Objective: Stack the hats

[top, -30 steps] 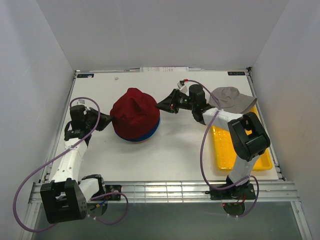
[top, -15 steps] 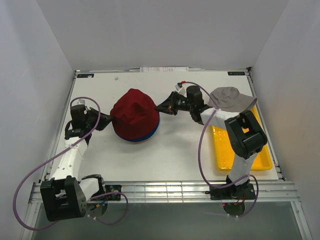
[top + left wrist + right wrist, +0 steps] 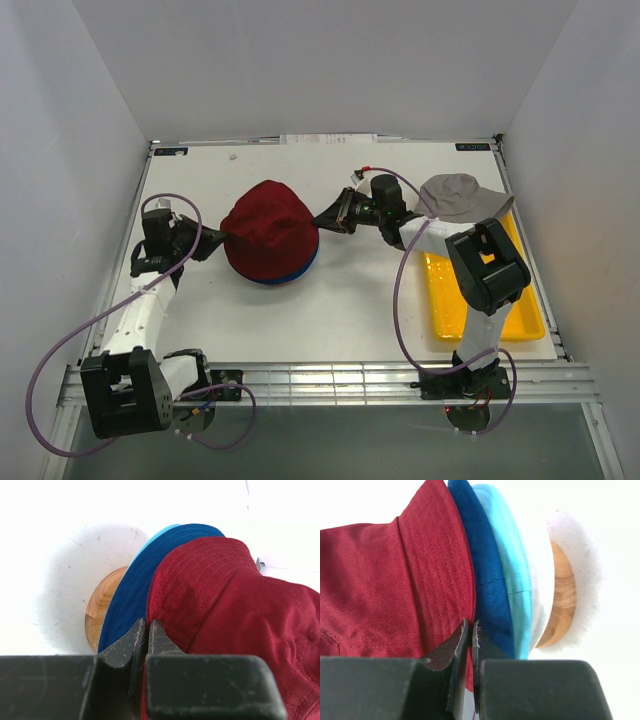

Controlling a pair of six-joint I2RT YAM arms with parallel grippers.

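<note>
Pinching the dark red hat (image 3: pixel 268 228), my left gripper (image 3: pixel 146 625) and right gripper (image 3: pixel 470 624) both clench its brim. The grey hat (image 3: pixel 455 196) lies apart.

White table (image 3: pixel 330 300); wooden stand (image 3: pixel 102 611), yellow tray (image 3: pixel 522 326).

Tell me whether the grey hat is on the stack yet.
Off. The grey hat lies apart at the yellow tray's far end; the dark red hat is the top one stacked.
</note>
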